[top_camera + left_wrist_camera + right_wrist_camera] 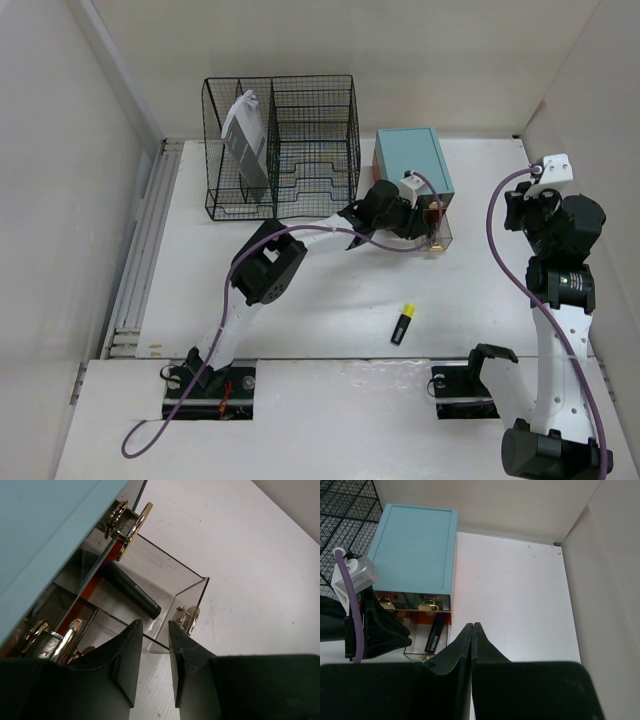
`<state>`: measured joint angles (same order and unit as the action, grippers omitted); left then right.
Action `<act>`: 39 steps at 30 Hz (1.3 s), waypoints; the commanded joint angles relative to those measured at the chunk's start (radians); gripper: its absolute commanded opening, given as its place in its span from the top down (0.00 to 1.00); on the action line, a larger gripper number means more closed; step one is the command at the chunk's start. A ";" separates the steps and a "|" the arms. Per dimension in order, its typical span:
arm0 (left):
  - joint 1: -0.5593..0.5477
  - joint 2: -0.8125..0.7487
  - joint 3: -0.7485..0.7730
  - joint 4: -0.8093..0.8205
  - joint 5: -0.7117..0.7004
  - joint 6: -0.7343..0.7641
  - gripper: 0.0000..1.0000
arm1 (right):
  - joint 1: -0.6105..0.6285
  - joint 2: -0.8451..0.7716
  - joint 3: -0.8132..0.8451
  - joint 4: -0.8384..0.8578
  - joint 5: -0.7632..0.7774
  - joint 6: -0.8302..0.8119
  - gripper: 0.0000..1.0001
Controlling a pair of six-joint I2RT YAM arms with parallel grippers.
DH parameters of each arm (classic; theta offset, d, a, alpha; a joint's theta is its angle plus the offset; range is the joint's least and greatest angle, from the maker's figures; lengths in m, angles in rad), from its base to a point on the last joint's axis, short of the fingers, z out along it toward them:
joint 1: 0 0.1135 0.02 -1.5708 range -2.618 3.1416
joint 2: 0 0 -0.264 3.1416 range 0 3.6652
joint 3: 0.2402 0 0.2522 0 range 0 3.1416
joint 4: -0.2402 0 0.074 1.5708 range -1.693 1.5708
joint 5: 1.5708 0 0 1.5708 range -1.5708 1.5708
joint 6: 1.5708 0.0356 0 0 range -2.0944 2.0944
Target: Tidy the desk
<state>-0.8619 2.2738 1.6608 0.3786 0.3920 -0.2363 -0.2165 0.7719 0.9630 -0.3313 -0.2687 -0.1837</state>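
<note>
- the bench (320, 300), white and rigid, lies under everything; smooth, so things likely slide.
- clear drawer (150, 565) of the teal box (45, 530) looks light, brittle; its gold knob (187, 617) is the likely hold.
- left hand (155, 630) reaches low beside it, slightly open, empty; right hand (472, 632) closed, empty, well apart.

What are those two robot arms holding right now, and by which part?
Nothing, as far as shows. The left tool hangs slightly open before the clear drawer, beside its gold knob; the right tool is shut on nothing.
</note>
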 commanded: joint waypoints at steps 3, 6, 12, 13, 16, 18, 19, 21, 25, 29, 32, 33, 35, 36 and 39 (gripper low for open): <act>0.006 -0.118 0.010 0.048 -0.002 0.003 0.75 | -0.003 -0.013 0.013 0.029 0.011 0.000 0.98; 0.006 -0.183 -0.013 0.072 0.011 -0.008 0.75 | -0.003 -0.003 0.013 0.029 0.002 0.000 0.98; -0.055 -0.358 -0.136 0.072 0.054 0.002 1.00 | -0.003 0.017 0.023 -0.073 -0.245 -0.167 0.71; -0.068 -0.426 -0.209 0.072 0.054 0.002 1.00 | -0.003 0.017 0.023 -0.103 -0.300 -0.259 0.69; -0.127 -0.548 -0.417 0.095 -0.043 0.002 1.00 | -0.003 0.043 0.046 -0.251 -0.522 -0.446 0.68; -0.187 -0.681 -0.543 0.106 -0.220 -0.024 1.00 | -0.003 0.056 0.014 -0.346 -0.687 -0.717 0.62; -0.206 -0.724 -0.605 0.106 -0.295 -0.043 0.95 | -0.003 0.056 0.003 -0.515 -0.748 -0.860 0.57; -0.245 -0.845 -0.763 0.057 -0.532 -0.121 0.64 | -0.003 0.096 -0.009 -0.760 -0.828 -1.427 0.42; -0.276 -1.060 -1.005 -0.030 -0.738 -0.363 0.23 | 0.118 0.171 0.000 -0.943 -0.709 -1.694 0.37; -0.298 -1.278 -1.211 -0.040 -0.788 -0.520 0.13 | 0.331 0.240 -0.035 -0.928 -0.559 -1.728 0.34; -0.324 -1.434 -1.308 -0.075 -0.823 -0.598 0.07 | 0.432 0.253 -0.098 -0.862 -0.477 -1.673 0.30; -0.336 -1.471 -1.325 -0.089 -0.834 -0.616 0.07 | 0.494 0.253 -0.118 -0.800 -0.456 -1.653 0.30; -0.350 -1.571 -1.362 -0.127 -0.855 -0.639 0.07 | 0.561 0.242 -0.174 -0.732 -0.402 -1.578 0.34; -0.359 -1.599 -1.362 -0.144 -0.869 -0.649 0.07 | 0.628 0.242 -0.193 -0.679 -0.351 -1.558 0.37; -0.368 -1.682 -1.375 -0.211 -0.901 -0.649 0.15 | 0.718 0.251 -0.242 -0.617 -0.284 -1.490 0.49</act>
<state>-1.2182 0.6495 0.3008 0.2150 -0.4328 -0.8337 0.4397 1.0286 0.7479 -1.0573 -0.6498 -1.7344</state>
